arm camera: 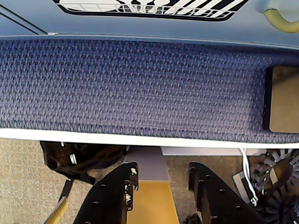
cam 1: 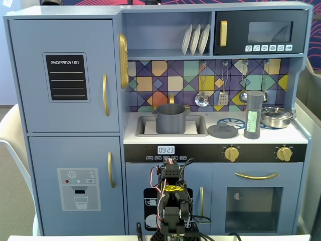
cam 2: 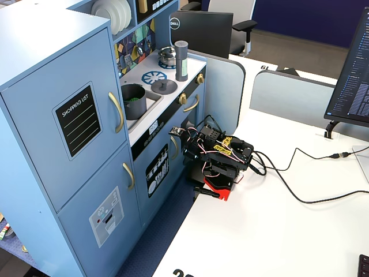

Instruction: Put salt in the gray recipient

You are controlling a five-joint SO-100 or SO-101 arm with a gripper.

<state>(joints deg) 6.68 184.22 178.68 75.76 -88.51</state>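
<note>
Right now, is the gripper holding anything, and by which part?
Nothing is held: the gripper is open and empty, and the salt stands untouched on the counter.

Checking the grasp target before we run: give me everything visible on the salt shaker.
The salt shaker is a tall, slim, dark-gray cylinder with a lighter gray cap and a pale green label running up its side. It looks like matte plastic. It stands upright on the toy kitchen's counter, between the flat gray lid and the shiny steel pan in a fixed view. Nothing grips it; the arm sits folded low, well away.
</note>
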